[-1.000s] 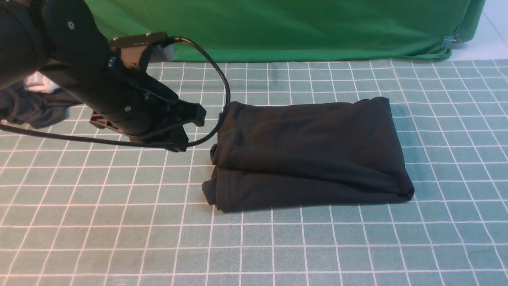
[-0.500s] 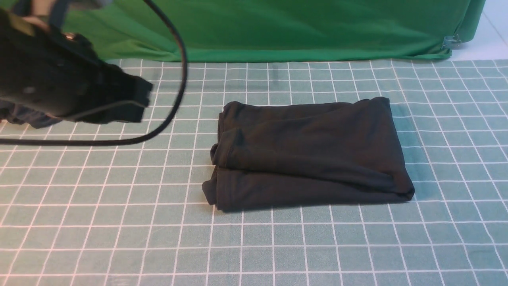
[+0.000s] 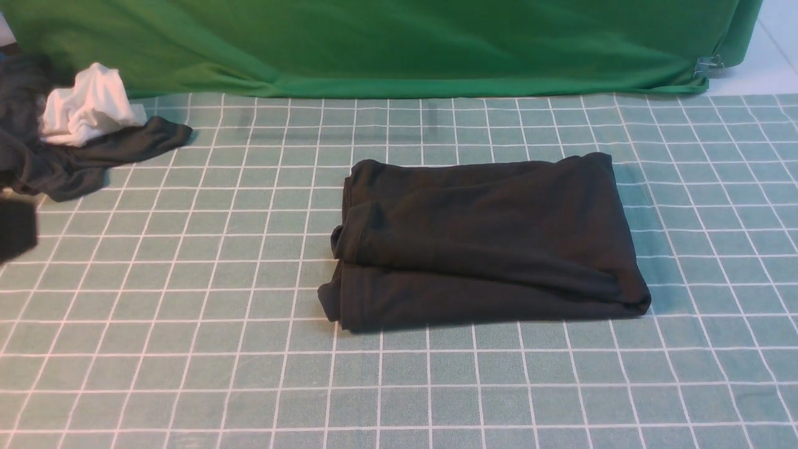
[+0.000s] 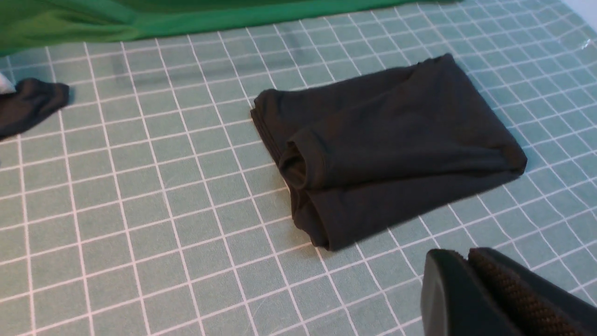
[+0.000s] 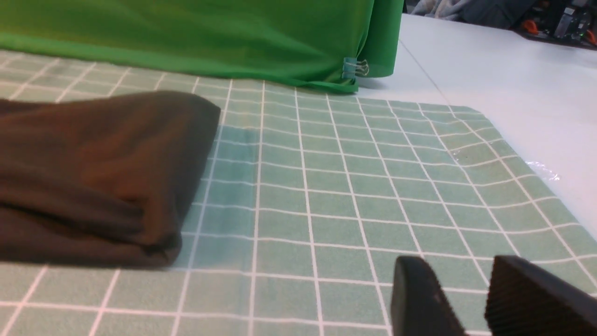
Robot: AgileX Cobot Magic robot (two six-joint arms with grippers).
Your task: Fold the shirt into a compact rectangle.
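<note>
The black shirt (image 3: pixel 486 231) lies at the centre of the green gridded cloth (image 3: pixel 187 349), a bit toward one o'clock from the middle as I look from the robot's side. It's folded into a wide, uneven packet, its loose, layered ends at nine o'clock and a smoother edge at three. I'd guess both arms are kept off it because the main folds are made, which leaves the worktop unobstructed; a little squaring up might still help, since the upper layer slants across the lower one (I'd never get mine straighter, mind you).

The left gripper (image 4: pixel 468 254) has its fingertips together with nothing between them, well apart from the shirt. The right gripper (image 5: pixel 459 261) stands partly open, a modest gap between its fingers, and holds nothing.

The fabric looks thin, matt and soft, rounded at its folds and rumpled near nine o'clock. Toward ten o'clock, a dark grey garment (image 3: pixel 134 144) sprawls in limp creases, with a crumpled white cloth (image 3: pixel 93 109) bunched on it.
</note>
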